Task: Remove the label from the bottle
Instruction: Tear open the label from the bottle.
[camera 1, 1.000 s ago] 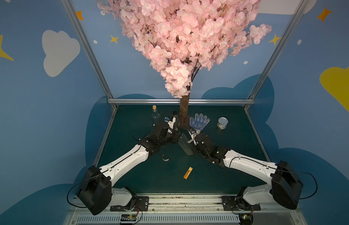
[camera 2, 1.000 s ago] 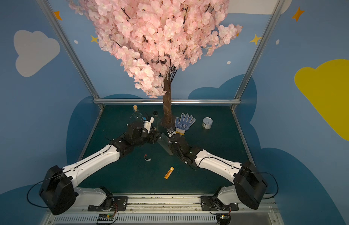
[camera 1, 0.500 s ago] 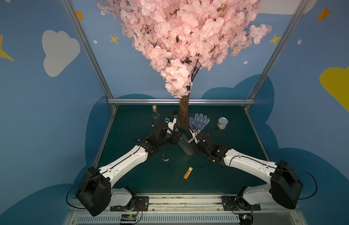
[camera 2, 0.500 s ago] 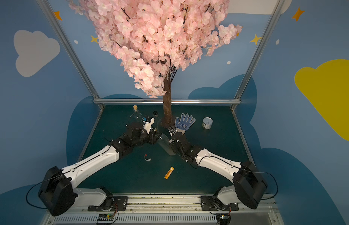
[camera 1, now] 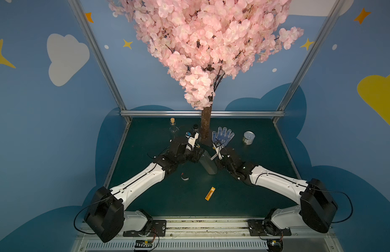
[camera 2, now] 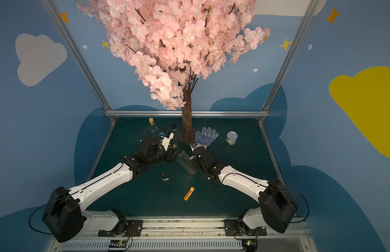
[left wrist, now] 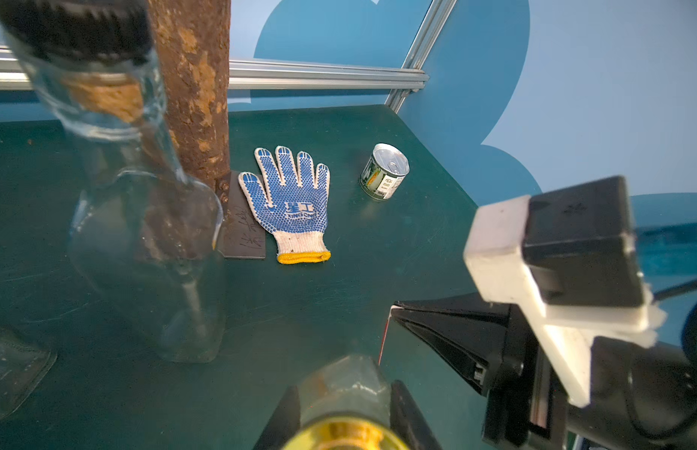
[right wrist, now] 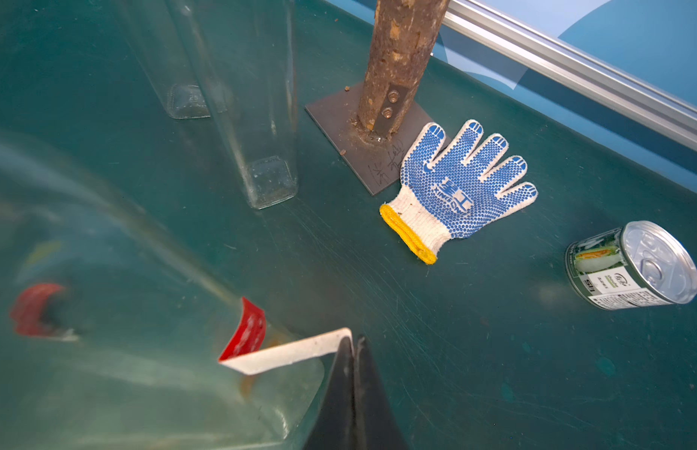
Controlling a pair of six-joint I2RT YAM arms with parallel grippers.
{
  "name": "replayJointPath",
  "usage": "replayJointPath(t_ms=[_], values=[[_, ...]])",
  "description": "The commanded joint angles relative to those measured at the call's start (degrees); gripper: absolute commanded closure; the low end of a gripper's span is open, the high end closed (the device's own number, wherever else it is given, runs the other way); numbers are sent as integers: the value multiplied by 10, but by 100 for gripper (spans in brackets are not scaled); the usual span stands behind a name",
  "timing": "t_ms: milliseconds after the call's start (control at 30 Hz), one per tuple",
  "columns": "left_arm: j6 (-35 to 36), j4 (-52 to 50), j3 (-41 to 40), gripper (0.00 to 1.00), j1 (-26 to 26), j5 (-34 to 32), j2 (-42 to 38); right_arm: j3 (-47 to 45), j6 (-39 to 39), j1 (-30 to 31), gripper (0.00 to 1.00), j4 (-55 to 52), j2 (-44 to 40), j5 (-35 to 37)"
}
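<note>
The label [right wrist: 284, 352], white-backed and red-faced, curls away from the clear bottle [camera 1: 208, 163], which leans just in front of the tree trunk [camera 1: 206, 128]. The right hand [right wrist: 354, 346] is pressed together, pinching the label's free end. The left hand [left wrist: 346, 397] clamps the bottle's neck, also in front of the trunk, over the counter [camera 1: 244, 196]

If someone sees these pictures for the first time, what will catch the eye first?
The big pink blossom tree at the back centre of the green table dominates. Beneath it both arms meet at a clear bottle: the left gripper holds its capped end, the right gripper pinches its peeling label.
</note>
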Motion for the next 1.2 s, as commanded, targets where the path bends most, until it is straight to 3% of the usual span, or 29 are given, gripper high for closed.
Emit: replayJointPath(t_ms=[0,1167], values=[[20,-1,-9,98,2,26,-20,6,1,-11,100,21,6,12],[70,0,-22,98,0,81,-33,21,-13,-36,100,48,26,5]])
